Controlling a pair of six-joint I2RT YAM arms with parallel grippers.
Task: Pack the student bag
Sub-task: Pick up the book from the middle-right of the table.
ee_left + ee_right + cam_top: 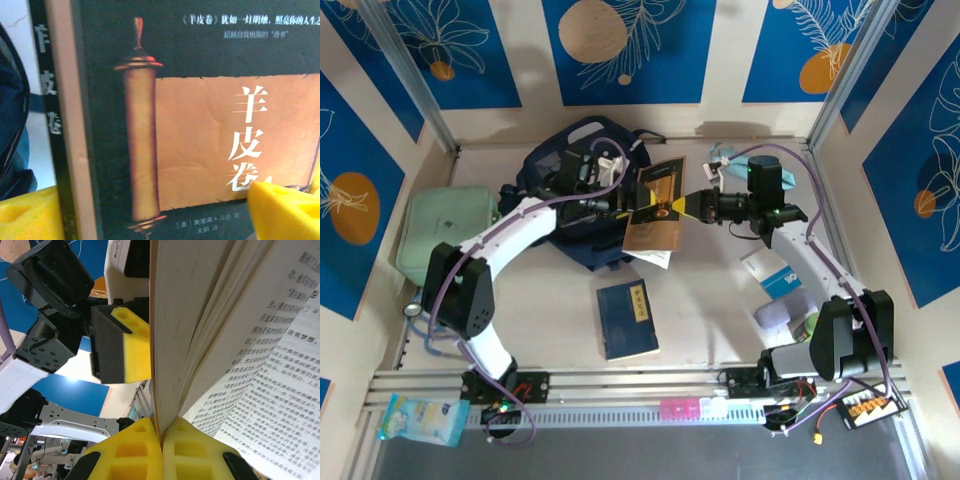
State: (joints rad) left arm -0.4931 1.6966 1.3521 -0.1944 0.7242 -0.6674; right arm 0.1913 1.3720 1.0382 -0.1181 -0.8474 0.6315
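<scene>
The navy student bag lies at the back of the table, its dark fabric showing at the left wrist view's edge. A dark book with an orange scroll on its cover hangs in the air just right of the bag. My right gripper is shut on the book's edge, and its pages fan open. My left gripper is open, facing the cover. One of its pads rests against the cover.
A blue book lies flat at centre front. A pale mint zip case sits left of the bag. A white-and-blue card and small items lie by the right arm. A snack packet rests on the front rail.
</scene>
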